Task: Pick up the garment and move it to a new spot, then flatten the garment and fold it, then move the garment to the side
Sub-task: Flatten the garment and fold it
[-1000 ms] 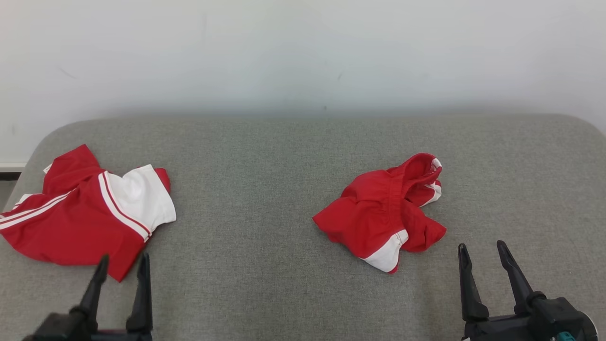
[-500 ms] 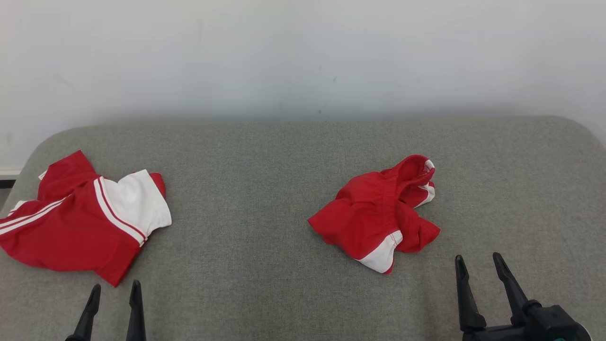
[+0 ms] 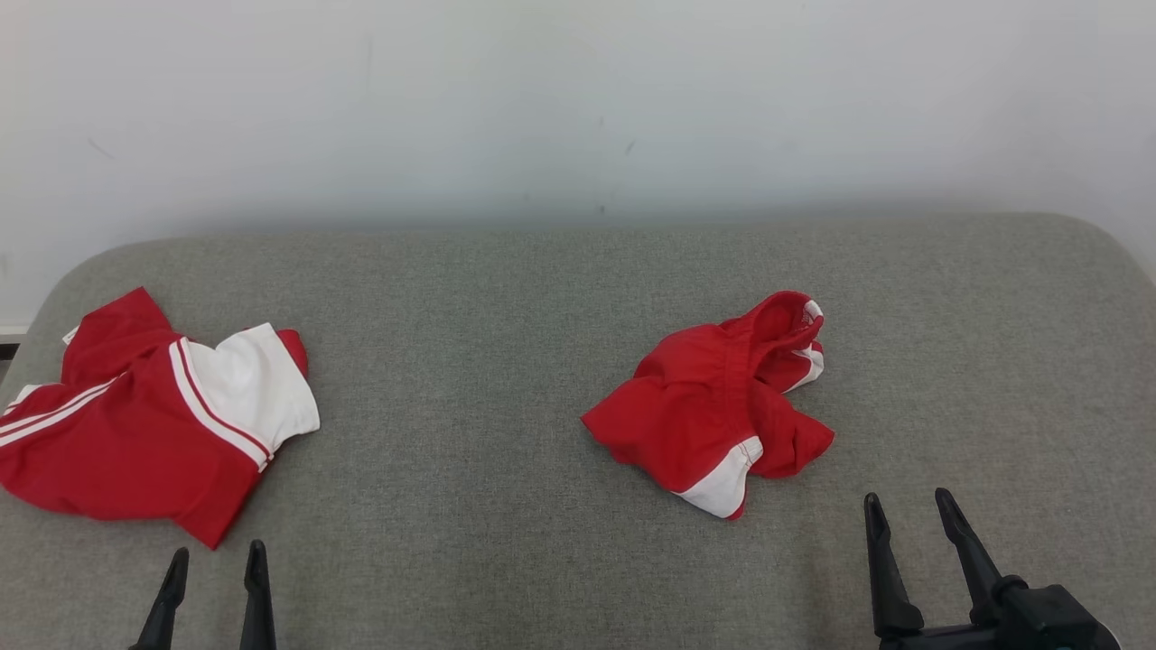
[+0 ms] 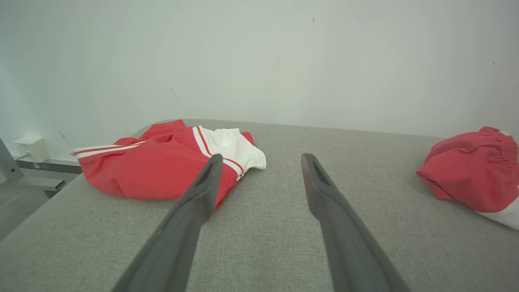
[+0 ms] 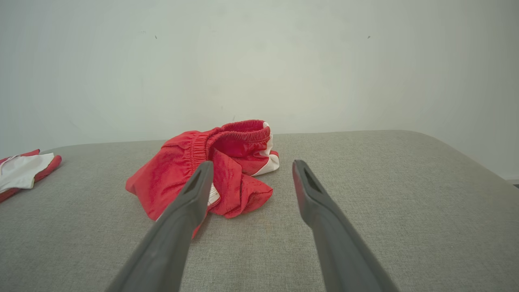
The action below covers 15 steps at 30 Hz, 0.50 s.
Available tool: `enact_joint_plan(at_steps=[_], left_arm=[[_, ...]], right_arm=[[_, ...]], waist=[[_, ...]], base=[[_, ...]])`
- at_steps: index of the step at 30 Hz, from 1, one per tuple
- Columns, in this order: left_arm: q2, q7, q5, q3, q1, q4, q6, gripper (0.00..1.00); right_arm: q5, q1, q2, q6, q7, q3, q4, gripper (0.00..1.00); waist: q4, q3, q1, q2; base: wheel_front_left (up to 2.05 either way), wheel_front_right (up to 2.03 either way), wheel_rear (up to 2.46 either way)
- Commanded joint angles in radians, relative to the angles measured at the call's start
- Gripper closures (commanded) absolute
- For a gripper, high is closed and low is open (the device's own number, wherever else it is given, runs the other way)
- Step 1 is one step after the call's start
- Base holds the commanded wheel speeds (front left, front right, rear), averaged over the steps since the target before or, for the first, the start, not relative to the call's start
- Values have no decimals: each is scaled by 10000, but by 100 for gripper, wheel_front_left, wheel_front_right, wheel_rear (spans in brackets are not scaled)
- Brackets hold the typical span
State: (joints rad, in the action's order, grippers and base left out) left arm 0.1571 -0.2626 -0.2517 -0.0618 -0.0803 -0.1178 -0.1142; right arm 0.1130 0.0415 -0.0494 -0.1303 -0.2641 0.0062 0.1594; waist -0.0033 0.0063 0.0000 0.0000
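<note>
Head view is showing the red shorts [image 3: 713, 406] lying in a crumpled heap on the grey pad [image 3: 488, 316], just ahead of the right gripper [image 3: 907, 495]. Its two fingers are sitting spread apart and holding nothing, probably getting ready to grab the heap. The left gripper [image 3: 218, 548] is also sitting spread and empty, near the red and white shirt [image 3: 144, 424], which is lying by the left edge, well apart from the shorts, so this arm is likely keeping out of the way
</note>
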Motion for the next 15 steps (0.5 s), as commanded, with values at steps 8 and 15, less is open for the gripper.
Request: enact_joint_plan(at_steps=[8,15], left_arm=[[-171,-34,221,-127,10,-80,-78,0],[-255,-34,297,-24,292,-128,-142,0]], right_arm=[[-1,5,-15,-8,-6,82,95,0],[105,-937,-337,-8,-5,770,600,0]], waist=[[95,23,0,0],[411,199,0,0]], base=[[0,0,0],[0,0,0]])
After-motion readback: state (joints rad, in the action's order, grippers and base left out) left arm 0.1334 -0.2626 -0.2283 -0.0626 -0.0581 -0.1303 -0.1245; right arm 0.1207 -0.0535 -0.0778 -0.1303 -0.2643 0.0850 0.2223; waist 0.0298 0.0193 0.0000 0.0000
